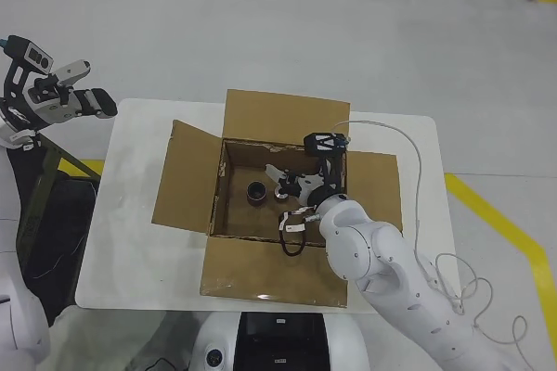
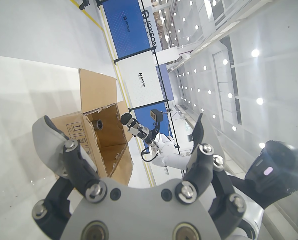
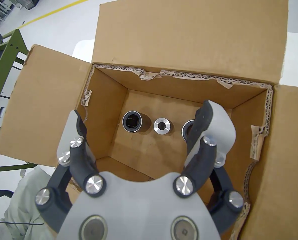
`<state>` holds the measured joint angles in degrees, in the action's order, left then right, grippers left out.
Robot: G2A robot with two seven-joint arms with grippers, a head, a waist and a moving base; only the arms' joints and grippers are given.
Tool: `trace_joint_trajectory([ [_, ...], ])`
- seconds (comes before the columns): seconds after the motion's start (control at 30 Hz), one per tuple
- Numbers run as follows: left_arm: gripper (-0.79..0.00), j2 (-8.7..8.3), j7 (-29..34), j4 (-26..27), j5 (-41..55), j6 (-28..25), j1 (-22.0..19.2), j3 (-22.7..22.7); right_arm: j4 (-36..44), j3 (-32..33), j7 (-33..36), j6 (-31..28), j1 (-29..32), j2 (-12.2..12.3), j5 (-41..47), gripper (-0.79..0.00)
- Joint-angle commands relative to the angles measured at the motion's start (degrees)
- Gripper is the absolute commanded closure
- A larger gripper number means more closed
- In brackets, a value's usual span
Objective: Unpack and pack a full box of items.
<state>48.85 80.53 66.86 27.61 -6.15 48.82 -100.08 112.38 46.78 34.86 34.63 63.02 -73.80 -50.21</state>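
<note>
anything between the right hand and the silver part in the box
Nothing visible does. The right hand hangs open over the open box, and the silver part stands uncovered on the box floor, straight below it.

White arm shells (image 1: 381, 260), grey pincer fingers (image 3: 222, 126), black pads (image 3: 198, 124), silver screws (image 3: 94, 184), thin white cable (image 1: 418, 176)

Right claw (image 3: 140, 113) spread wide, angled downward; left claw (image 2: 123, 120) spread wide, held far out sideways.
</note>
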Motion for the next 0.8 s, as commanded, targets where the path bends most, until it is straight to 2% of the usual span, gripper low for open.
trace_joint_trajectory([
  [0.0, -0.785, 0.0, 0.0, 0.0, 0.0, 0.0, 0.0, 0.0, 0.0, 0.0, 0.0, 0.0, 0.0, 0.0, 0.0, -0.785],
  [0.77, -0.785, 0.0, 0.0, 0.0, 0.0, 0.0, 0.0, 0.0, -0.18, -0.05, -0.21, -0.57, 0.23, 0.01, -0.15, -0.785],
])
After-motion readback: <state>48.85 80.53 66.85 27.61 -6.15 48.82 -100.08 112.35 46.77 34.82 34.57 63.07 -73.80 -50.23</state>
